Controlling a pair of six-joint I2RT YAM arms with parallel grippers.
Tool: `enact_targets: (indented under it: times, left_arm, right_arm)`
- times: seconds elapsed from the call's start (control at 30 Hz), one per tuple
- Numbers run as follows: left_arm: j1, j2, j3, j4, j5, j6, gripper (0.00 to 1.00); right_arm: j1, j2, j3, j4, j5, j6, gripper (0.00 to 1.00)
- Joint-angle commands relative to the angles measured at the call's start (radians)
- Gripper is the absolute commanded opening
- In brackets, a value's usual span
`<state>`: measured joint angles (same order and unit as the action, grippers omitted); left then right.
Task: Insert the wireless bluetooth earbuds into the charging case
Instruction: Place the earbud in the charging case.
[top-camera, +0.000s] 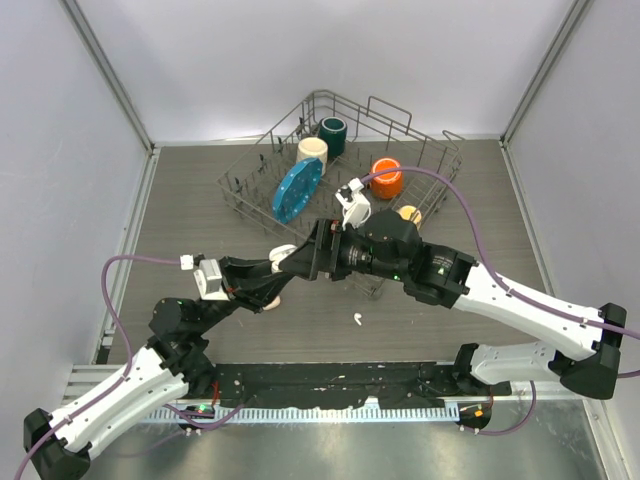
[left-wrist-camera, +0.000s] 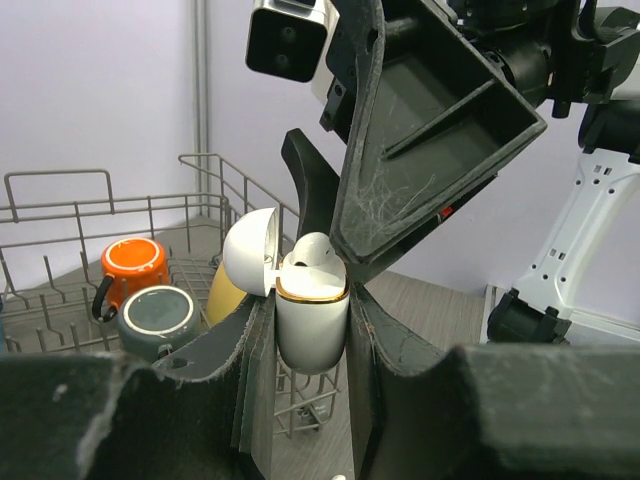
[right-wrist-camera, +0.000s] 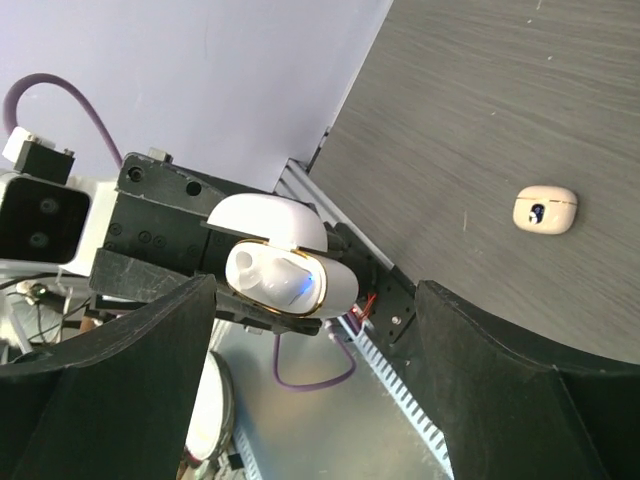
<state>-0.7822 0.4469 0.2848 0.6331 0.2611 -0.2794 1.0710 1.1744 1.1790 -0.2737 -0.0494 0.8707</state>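
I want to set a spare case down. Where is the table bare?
Bare table left of the rack; a narrower strip right of it. Crowded mid-table around the held case, with a loose earbud lying on the table nearby.

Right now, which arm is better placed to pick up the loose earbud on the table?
Right. The right gripper is open and empty; the left gripper is shut on the open charging case. The earbud lies near both.
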Motion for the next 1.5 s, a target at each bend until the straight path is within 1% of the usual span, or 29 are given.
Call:
enact_targets:
  times: [0.0, 0.07, 0.17, 0.2, 0.27, 0.3, 0.37, 0.4, 0.57, 0.6, 0.67, 0.73, 0.8, 0.83, 0.87, 0.93, 0.97, 1.03, 1.07, 1.17, 1.33, 1.47]
  left_arm:
    - [0.005, -0.007, 0.013, 0.065, -0.002, 0.02, 0.0]
    - [0.006, -0.004, 0.014, 0.066, 0.003, 0.02, 0.0]
    - [0.006, 0.001, 0.017, 0.07, 0.009, 0.022, 0.0]
    - [0.006, 0.003, 0.017, 0.071, 0.012, 0.022, 0.0]
    - [0.005, 0.003, 0.019, 0.071, 0.013, 0.022, 0.0]
    - [0.004, 0.003, 0.019, 0.071, 0.013, 0.022, 0.0]
    - [0.005, 0.006, 0.019, 0.071, 0.015, 0.022, 0.0]
    - [0.004, 0.006, 0.019, 0.071, 0.017, 0.02, 0.0]
    - [0.005, 0.007, 0.016, 0.071, 0.015, 0.014, 0.0]
    - [0.006, 0.009, 0.016, 0.07, 0.013, 0.013, 0.0]
    - [0.006, 0.009, 0.014, 0.07, 0.013, 0.008, 0.0]
    - [0.005, 0.007, 0.013, 0.066, 0.012, 0.005, 0.0]
    - [0.006, 0.006, 0.011, 0.065, 0.01, 0.003, 0.0]
    - [0.005, 0.004, 0.011, 0.065, 0.01, 0.003, 0.0]
    - [0.006, 0.003, 0.011, 0.062, 0.009, 0.002, 0.0]
    - [0.006, -0.002, 0.011, 0.057, 0.004, 0.003, 0.0]
    - [0.005, -0.01, 0.01, 0.05, 0.0, 0.002, 0.0]
    - [0.006, -0.02, 0.004, 0.04, -0.02, 0.003, 0.0]
    - [0.006, -0.034, 0.001, 0.034, -0.026, 0.003, 0.0]
    - [0.006, -0.056, -0.01, 0.005, -0.04, 0.002, 0.0]
    - [0.006, -0.12, -0.038, -0.018, -0.085, 0.009, 0.0]
    - [0.004, -0.177, -0.024, -0.108, -0.114, 0.035, 0.0]
  right_arm:
    - [-0.009, -0.001, -0.004, 0.093, -0.067, 0.045, 0.86]
    - [-0.013, 0.004, -0.013, 0.117, -0.09, 0.059, 0.86]
    - [-0.02, 0.011, -0.024, 0.139, -0.11, 0.074, 0.81]
    - [-0.022, 0.011, -0.03, 0.143, -0.115, 0.077, 0.77]
    - [-0.026, 0.014, -0.033, 0.162, -0.135, 0.082, 0.72]
    - [-0.028, 0.017, -0.036, 0.166, -0.145, 0.091, 0.67]
    - [-0.031, 0.018, -0.041, 0.183, -0.159, 0.096, 0.63]
    - [-0.029, 0.018, -0.044, 0.188, -0.161, 0.099, 0.57]
    - [-0.031, 0.011, -0.058, 0.211, -0.167, 0.106, 0.46]
    - [-0.032, 0.008, -0.059, 0.214, -0.171, 0.105, 0.41]
    - [-0.032, 0.007, -0.059, 0.222, -0.173, 0.105, 0.38]
    - [-0.032, 0.007, -0.059, 0.223, -0.181, 0.102, 0.31]
    - [-0.031, 0.01, -0.059, 0.229, -0.185, 0.099, 0.3]
    - [-0.032, 0.008, -0.059, 0.228, -0.187, 0.099, 0.31]
    - [-0.032, 0.007, -0.061, 0.229, -0.188, 0.093, 0.36]
    - [-0.032, -0.001, -0.064, 0.228, -0.176, 0.08, 0.43]
    - [-0.032, -0.012, -0.067, 0.228, -0.17, 0.073, 0.52]
    - [-0.032, -0.03, -0.07, 0.228, -0.146, 0.056, 0.62]
    - [-0.032, -0.051, -0.068, 0.213, -0.112, 0.044, 0.74]
    - [-0.034, -0.093, -0.062, 0.168, -0.035, 0.007, 0.85]
    - [-0.032, -0.145, -0.058, 0.108, 0.028, -0.054, 0.86]
    - [-0.031, -0.2, -0.065, 0.005, 0.111, -0.105, 0.87]
